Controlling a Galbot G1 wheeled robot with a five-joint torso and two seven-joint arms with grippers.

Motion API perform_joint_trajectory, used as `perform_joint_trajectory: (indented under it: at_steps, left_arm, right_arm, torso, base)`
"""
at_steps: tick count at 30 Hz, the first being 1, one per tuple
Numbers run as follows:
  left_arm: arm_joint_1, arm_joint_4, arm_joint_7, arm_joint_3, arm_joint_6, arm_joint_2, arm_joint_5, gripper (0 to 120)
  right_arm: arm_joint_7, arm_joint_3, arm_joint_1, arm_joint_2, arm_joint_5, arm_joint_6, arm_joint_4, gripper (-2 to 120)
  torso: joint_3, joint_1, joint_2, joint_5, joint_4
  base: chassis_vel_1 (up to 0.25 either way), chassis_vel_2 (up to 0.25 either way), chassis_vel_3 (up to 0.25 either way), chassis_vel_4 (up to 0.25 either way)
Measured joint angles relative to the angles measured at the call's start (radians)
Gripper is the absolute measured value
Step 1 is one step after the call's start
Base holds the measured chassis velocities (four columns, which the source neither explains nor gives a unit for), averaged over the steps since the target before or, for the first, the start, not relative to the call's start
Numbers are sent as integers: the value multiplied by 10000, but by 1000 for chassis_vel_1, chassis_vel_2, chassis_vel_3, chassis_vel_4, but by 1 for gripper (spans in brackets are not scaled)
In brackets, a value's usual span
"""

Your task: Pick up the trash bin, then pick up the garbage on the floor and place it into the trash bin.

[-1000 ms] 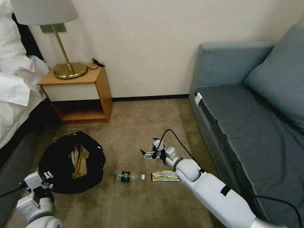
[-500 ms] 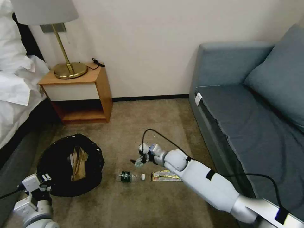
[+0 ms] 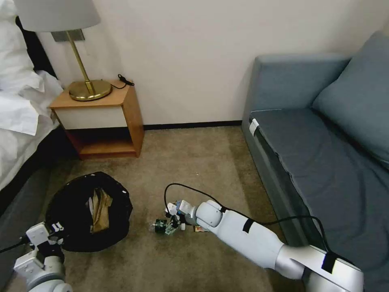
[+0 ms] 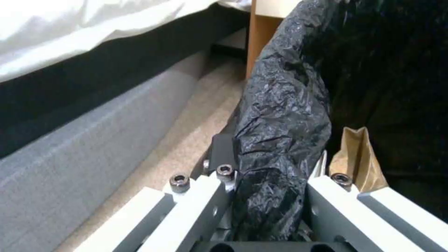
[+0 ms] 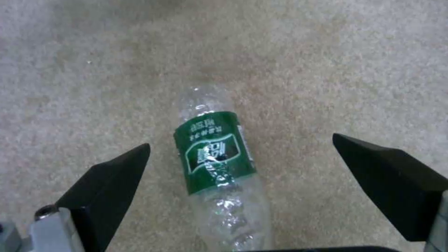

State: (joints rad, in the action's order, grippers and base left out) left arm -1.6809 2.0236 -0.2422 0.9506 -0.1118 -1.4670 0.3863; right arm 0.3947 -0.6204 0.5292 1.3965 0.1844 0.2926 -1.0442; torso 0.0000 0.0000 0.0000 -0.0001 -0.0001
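Black bag lining marks your trash bin [image 3: 87,211] on the carpet, right gripper [image 3: 172,224] low over the bottle [image 3: 159,225]. Your left gripper [image 4: 271,196] clamps the bin's rim. Your right fingers [image 5: 107,182] spread wide, straddling the bottle.

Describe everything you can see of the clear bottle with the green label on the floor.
The small clear plastic bottle with a green label lies on its side on the beige carpet, crinkled and seemingly empty. White print marks the label band around its middle. The right gripper hangs over it, jaws open on either side, not touching. The black-lined bin sits to its left.
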Motion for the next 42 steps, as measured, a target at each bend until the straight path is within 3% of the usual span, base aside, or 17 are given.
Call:
perform_joint_trajectory:
  at_steps: [35, 39, 42]
  left_arm:
    - [-191, 335, -28, 19, -109, -209, 9, 3]
    - [-192, 334, -28, 19, -108, -210, 9, 3]
    - [-204, 330, -28, 31, -107, -161, 18, 3]
  right_arm:
    - [242, 103, 200, 1028, -1184, -621, 2062, 100]
    - [339, 184, 177, 1171, -1340, -749, 2286, 96]
    - [586, 336, 182, 1287, -1588, -879, 2475, 82]
  torso:
    - [0, 0, 0, 0, 1]
    - [0, 0, 0, 0, 0]
    - [0, 0, 0, 1, 1]
  base:
    - [0, 0, 0, 0]
    - [0, 0, 0, 0]
    - [0, 0, 0, 0]
